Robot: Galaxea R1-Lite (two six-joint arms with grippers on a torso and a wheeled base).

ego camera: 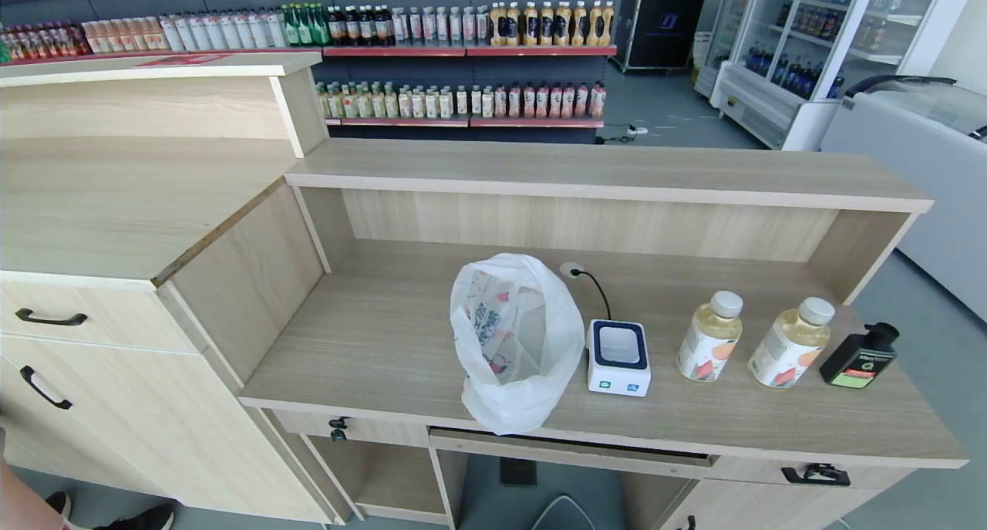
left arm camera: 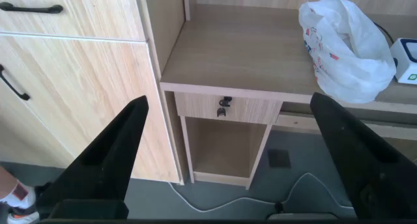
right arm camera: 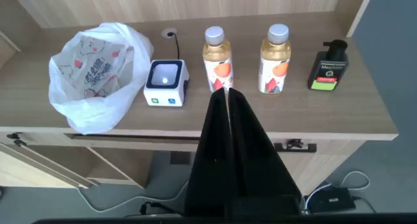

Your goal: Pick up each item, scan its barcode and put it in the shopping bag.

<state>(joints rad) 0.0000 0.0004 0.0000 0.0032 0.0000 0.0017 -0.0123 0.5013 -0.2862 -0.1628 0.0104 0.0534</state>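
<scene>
On the wooden counter stands an open white shopping bag. Right of it sits the white barcode scanner. Further right stand two pale yellow drink bottles, then a black bottle. My left gripper is open and empty, high in front of the counter's left end. My right gripper is shut on nothing, held back from the counter's front edge opposite the nearer yellow bottle.
A tall cabinet with drawers rises at the left. A raised shelf runs along the counter's back. A keyed drawer sits under the counter edge. The scanner's cable runs to a hole behind it.
</scene>
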